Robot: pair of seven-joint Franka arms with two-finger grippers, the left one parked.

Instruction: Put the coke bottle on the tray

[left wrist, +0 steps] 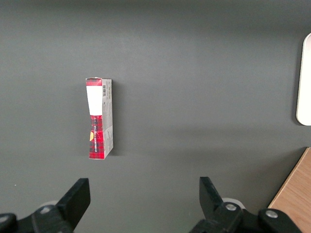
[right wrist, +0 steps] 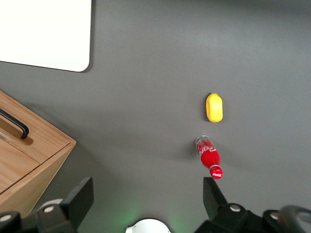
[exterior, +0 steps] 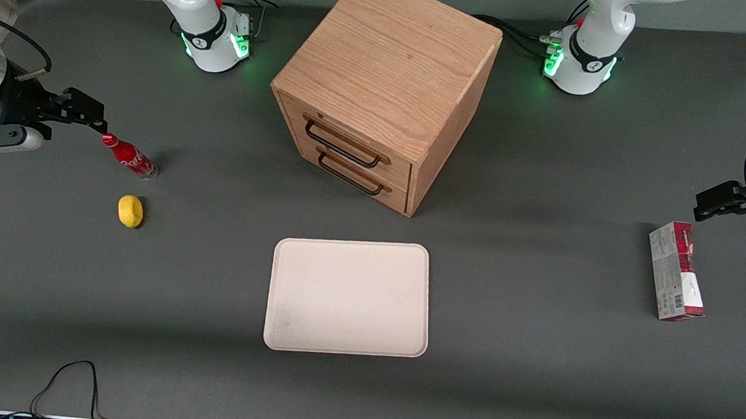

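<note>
The coke bottle [exterior: 129,156] is a slim red bottle with a red cap and white script, and it lies on its side on the dark table. It also shows in the right wrist view as the coke bottle [right wrist: 209,158]. My gripper [exterior: 87,114] hovers above the table just off the bottle's cap, toward the working arm's end. It is open, and the gripper [right wrist: 146,196] holds nothing between its black fingers [right wrist: 80,199]. The cream-white tray [exterior: 344,342] lies flat near the table's middle, nearer the front camera than the cabinet. One corner of the tray [right wrist: 73,53] shows from the wrist.
A yellow lemon-like object [exterior: 130,210] lies beside the bottle, slightly nearer the front camera. A wooden two-drawer cabinet [exterior: 383,89] stands mid-table, above the tray in the front view. A red-and-grey carton [exterior: 675,271] lies toward the parked arm's end.
</note>
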